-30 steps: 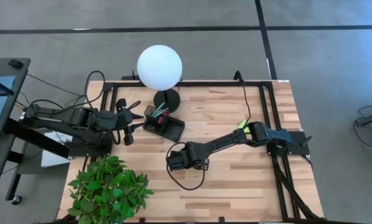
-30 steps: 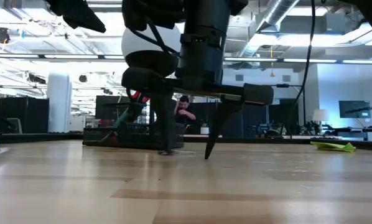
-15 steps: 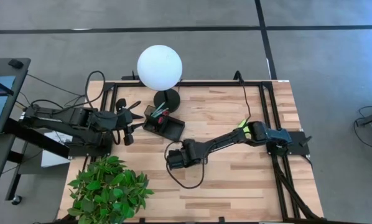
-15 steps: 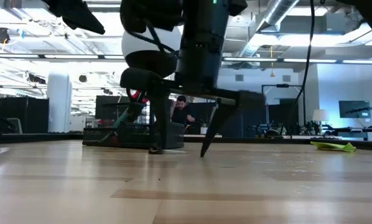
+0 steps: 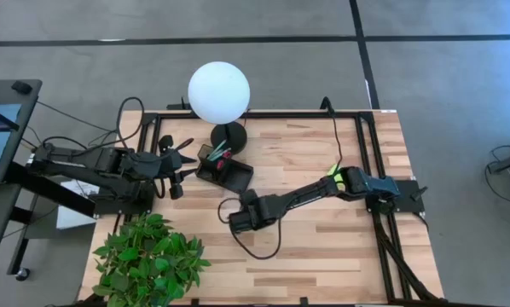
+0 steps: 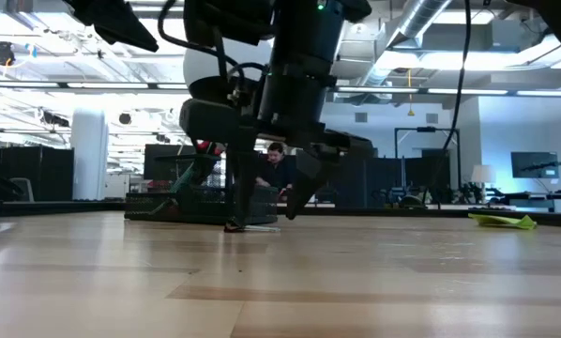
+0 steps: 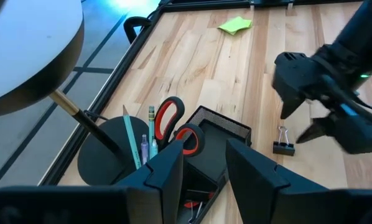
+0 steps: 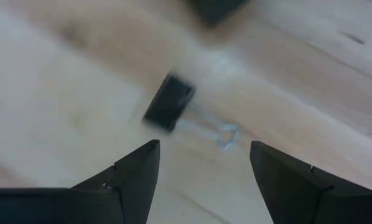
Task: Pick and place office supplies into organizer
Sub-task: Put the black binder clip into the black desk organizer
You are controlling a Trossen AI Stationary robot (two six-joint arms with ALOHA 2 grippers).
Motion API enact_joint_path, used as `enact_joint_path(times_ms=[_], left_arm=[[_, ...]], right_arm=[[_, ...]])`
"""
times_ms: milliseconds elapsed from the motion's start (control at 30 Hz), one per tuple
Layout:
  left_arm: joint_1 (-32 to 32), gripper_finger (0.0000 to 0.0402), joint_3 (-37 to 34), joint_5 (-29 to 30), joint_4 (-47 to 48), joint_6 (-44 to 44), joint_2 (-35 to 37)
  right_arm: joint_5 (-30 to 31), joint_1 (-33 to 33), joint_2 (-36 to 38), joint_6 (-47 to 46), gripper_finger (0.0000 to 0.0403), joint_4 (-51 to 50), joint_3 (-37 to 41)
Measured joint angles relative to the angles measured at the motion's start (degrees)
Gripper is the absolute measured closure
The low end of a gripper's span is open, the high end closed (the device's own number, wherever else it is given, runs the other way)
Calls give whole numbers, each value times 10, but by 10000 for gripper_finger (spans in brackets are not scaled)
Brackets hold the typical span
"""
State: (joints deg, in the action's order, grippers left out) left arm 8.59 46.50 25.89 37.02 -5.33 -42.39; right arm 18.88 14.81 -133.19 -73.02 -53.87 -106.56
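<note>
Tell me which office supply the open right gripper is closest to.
The black binder clip, lying loose on the bare wood just outside the organizer; the right gripper hangs above it, while the scissors and pens stand inside.

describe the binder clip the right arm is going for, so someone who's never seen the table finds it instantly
Start at the lamp with the white globe; the black organizer sits on the table just in front of its base. The binder clip lies alone on bare wood beside the organizer, right under the open right gripper. It is a tiny black clip with silver wire handles, the only loose item there.

Black clip (flat) beside organizer
</note>
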Motion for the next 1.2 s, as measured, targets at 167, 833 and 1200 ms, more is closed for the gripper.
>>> enact_joint_path(times_ms=[167, 833, 1200], left_arm=[[0, 284, 0, 0, 0, 4, 0], [0, 284, 0, 0, 0, 16, 0], [0, 284, 0, 0, 0, 14, 0]], right_arm=[[-6, 16, 0, 146, 158, 8, 0], [-24, -1, 1, 400, 159, 45, -1], [61, 4, 7, 494, 159, 56, -1]])
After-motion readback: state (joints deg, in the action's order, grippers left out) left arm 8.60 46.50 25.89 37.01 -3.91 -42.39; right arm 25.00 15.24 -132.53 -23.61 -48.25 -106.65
